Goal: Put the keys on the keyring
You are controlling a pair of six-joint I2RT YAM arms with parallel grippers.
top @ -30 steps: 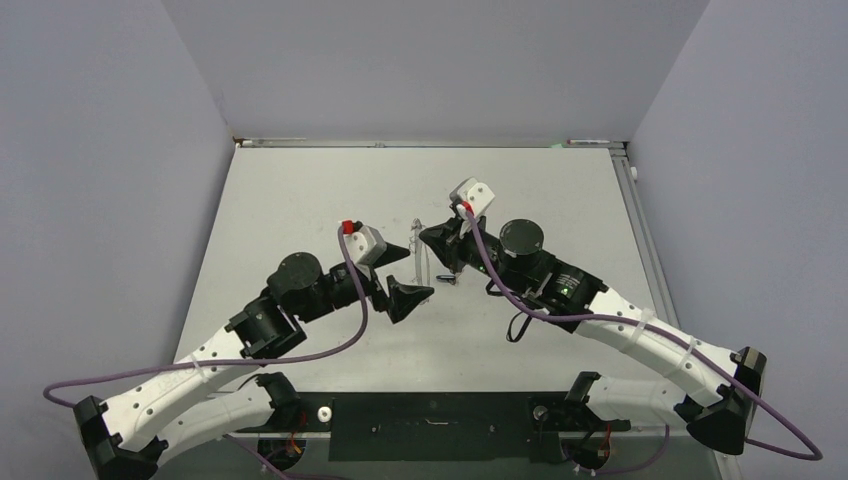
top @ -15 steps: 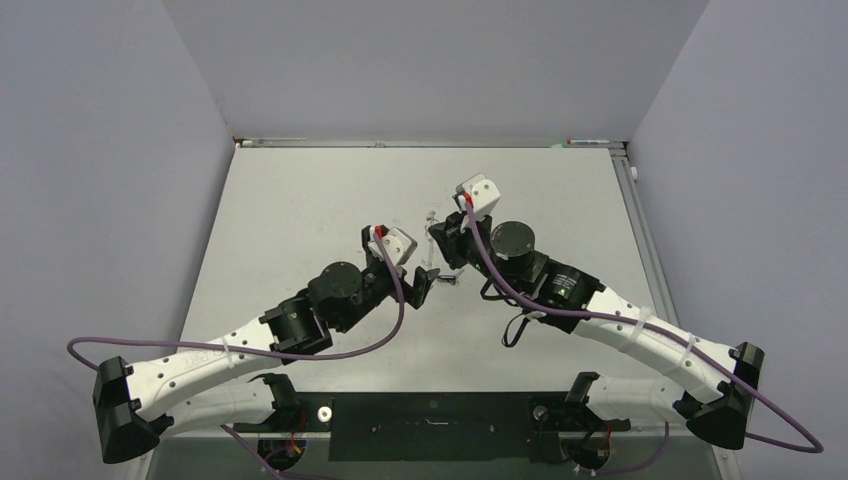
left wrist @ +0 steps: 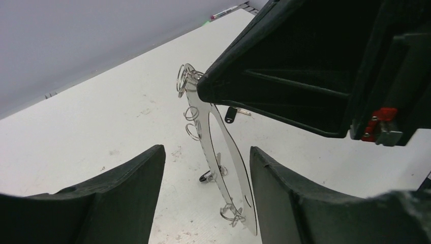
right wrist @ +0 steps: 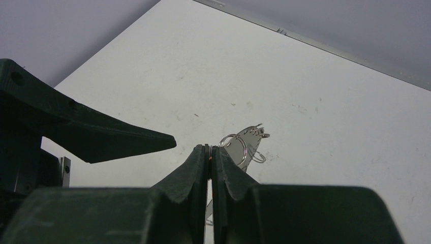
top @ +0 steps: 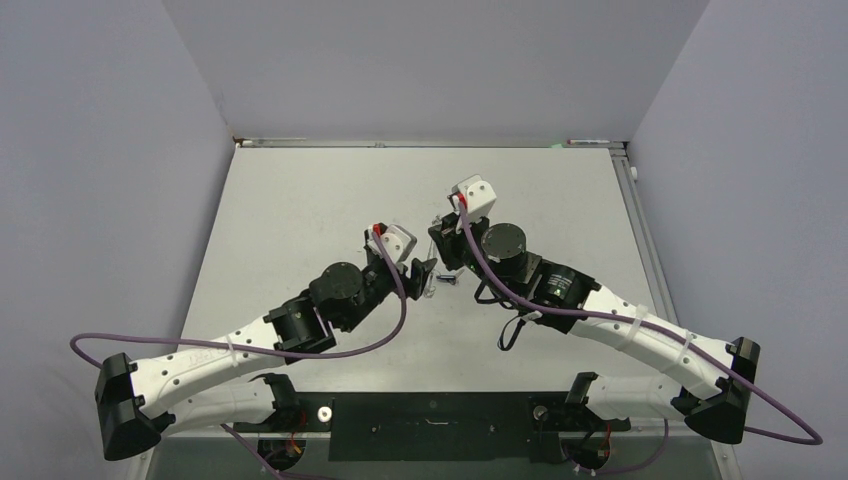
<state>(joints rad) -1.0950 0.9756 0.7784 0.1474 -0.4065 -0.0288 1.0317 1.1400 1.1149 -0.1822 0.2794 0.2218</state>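
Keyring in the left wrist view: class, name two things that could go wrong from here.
1. The right fingers pinch only the thin upper edge of the keyring. The left fingers, open on either side of it, could twist it loose if they close off-centre.
2. The small wire loops stand out from the rim and might snag a finger.

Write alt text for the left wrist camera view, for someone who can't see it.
The right gripper pinches the top of the keyring, holding it roughly upright between the two fingers of the open left gripper. One black-headed key lies on the white table behind it.
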